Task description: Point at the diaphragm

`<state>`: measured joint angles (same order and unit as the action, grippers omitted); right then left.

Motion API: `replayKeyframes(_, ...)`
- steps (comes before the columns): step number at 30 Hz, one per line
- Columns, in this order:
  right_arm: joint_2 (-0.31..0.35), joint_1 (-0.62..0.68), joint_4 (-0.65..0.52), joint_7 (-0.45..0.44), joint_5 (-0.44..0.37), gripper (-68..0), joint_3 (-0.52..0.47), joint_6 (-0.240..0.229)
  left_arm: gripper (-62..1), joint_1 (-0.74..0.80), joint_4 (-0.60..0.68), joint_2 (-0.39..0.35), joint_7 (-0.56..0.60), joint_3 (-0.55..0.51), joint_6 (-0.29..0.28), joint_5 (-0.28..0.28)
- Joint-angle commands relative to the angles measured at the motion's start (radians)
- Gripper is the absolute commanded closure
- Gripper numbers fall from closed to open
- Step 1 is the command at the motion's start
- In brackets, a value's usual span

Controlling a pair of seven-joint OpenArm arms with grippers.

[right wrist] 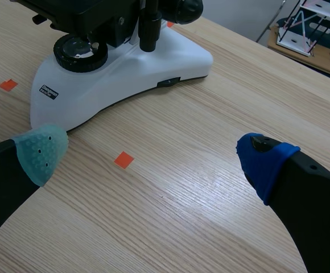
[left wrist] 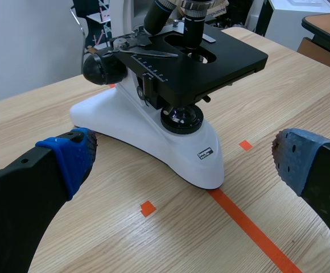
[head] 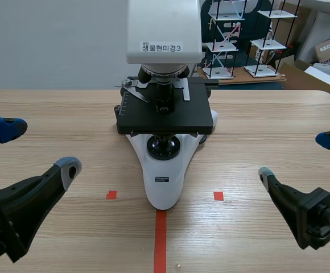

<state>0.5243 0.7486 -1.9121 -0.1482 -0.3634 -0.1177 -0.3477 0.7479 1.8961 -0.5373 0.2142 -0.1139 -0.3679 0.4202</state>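
Currently your left gripper (head: 38,148) and right gripper (head: 297,156) are sitting open, near left and near right of the microscope (head: 165,176). The diaphragm (head: 165,136) is hiding under the stage (head: 196,118); it's likely stiff but delicate, so you're pointing, not grabbing.

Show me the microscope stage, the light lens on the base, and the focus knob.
microscope stage (head: 194,115): scene view, bare black top surface
light lens (head: 164,148): scene view, centre of its glass
focus knob (left wrist: 102,69): left wrist view, its rounded black face
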Motion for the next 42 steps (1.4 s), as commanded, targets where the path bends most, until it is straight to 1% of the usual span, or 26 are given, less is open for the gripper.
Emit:
replayKeyframes(1, 0.013, 0.0, -0.016, -0.011, -0.007, -67.9, -0.002, 0.003, -62.3, -0.003, 0.019, 0.005, 0.014, -0.008, -0.001, 0.006)
replayKeyframes(29, 0.013, 0.0, -0.016, -0.011, -0.007, -67.9, -0.002, 0.003, -62.3, -0.003, 0.011, 0.005, 0.014, -0.008, -0.001, 0.005)
replayKeyframes(30, 0.013, 0.0, -0.016, -0.011, -0.007, -67.9, -0.002, 0.003, -57.6, -0.004, 0.007, 0.005, 0.018, -0.005, -0.001, 0.004)
replayKeyframes(33, 0.013, 0.0, -0.016, -0.011, -0.007, -67.9, -0.002, 0.003, -38.5, -0.03, -0.023, 0.005, 0.023, 0.022, -0.001, -0.005)
replayKeyframes(34, 0.013, 0.0, -0.016, -0.011, -0.007, -67.9, -0.002, 0.003, -33.3, -0.042, -0.04, 0.005, 0.024, 0.036, -0.001, -0.006)
replayKeyframes(36, 0.013, 0.0, -0.016, -0.011, -0.007, -67.9, -0.002, 0.003, -26.1, -0.07, -0.08, 0.005, 0.033, 0.065, -0.001, -0.006)
replayKeyframes(38, 0.013, 0.0, -0.016, -0.011, -0.007, -67.9, -0.002, 0.003, -20.2, -0.097, -0.129, 0.005, 0.063, 0.097, -0.001, -0.006)
replayKeyframes(40, 0.013, 0.0, -0.016, -0.011, -0.007, -67.9, -0.002, 0.003, -12.5, -0.121, -0.186, 0.005, 0.121, 0.128, -0.001, -0.026)
replayKeyframes(42, 0.013, 0.0, -0.016, -0.011, -0.007, -67.9, -0.002, 0.003, -5.7, -0.152, -0.257, 0.005, 0.21, 0.159, -0.001, -0.055)
